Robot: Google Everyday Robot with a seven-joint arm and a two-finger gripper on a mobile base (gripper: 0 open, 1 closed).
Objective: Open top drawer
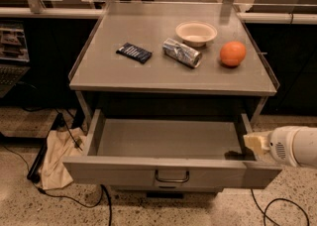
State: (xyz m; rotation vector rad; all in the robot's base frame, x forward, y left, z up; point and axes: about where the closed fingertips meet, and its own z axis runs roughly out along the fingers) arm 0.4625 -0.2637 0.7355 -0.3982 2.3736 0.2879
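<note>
The top drawer (124, 173) stands pulled far out under the grey table top. Its shallow grey tray shows bare inside. A small dark loop handle (172, 176) sits at the middle of its flat front. My gripper (253, 142) comes in from the right edge on a white arm. Its pale tip is at the drawer's right side wall, near the front right corner. It is well to the right of the handle.
On the table top (148, 79) lie a dark packet (134, 52), a silver can (182, 52), a white bowl (196, 32) and an orange (233, 53). A beige cloth (55, 158) and cables lie on the floor at the left.
</note>
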